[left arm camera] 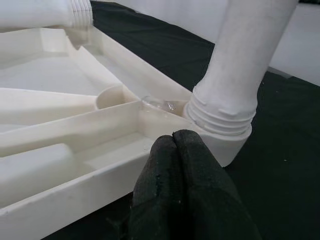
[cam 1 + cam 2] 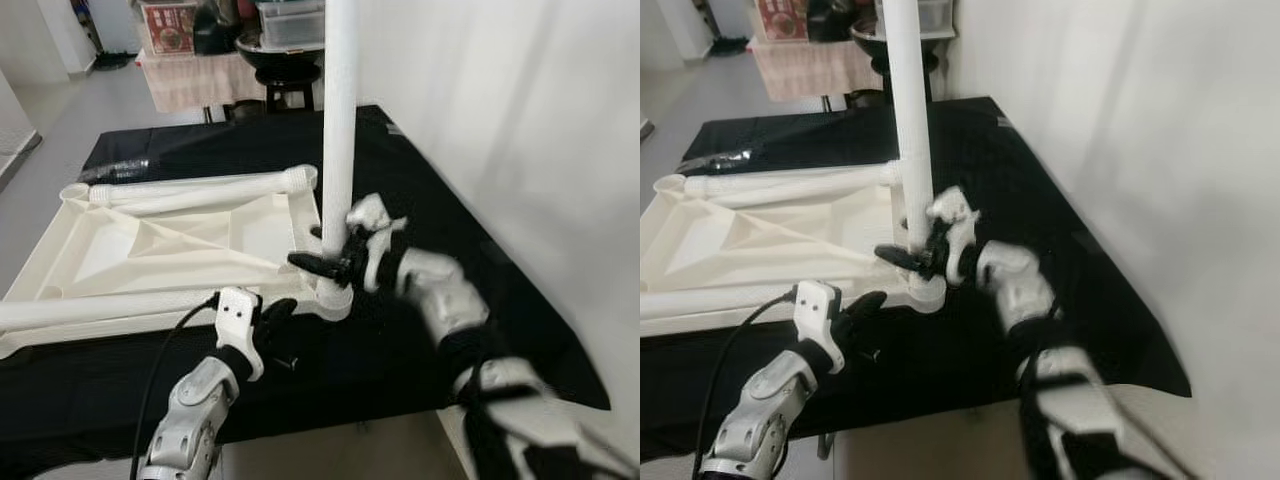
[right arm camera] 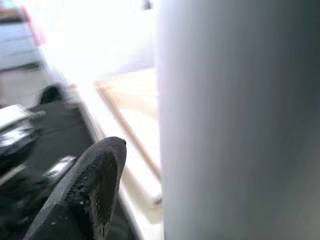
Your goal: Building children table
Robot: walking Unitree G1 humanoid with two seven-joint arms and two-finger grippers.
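Note:
A white plastic table top (image 2: 150, 245) lies upside down on the black-covered table (image 2: 430, 200). One white leg (image 2: 340, 120) stands upright in the corner socket (image 1: 225, 120) nearest me on the right. My right gripper (image 2: 325, 265) is shut on this leg just above the socket; one black finger (image 3: 95, 185) lies beside the leg (image 3: 240, 120). My left gripper (image 2: 278, 312) is shut, its tips (image 1: 174, 145) against the top's near rim beside the socket. A second leg (image 2: 200, 187) lies along the far rim, and a third leg (image 2: 100, 310) along the near rim.
A white wall (image 2: 520, 120) runs close along the right. The black table's front edge is just below my arms. A dark wrapped item (image 2: 120, 168) lies at the far left of the table. Behind stand a cloth-covered stand (image 2: 195, 80) and a black stool (image 2: 285, 75).

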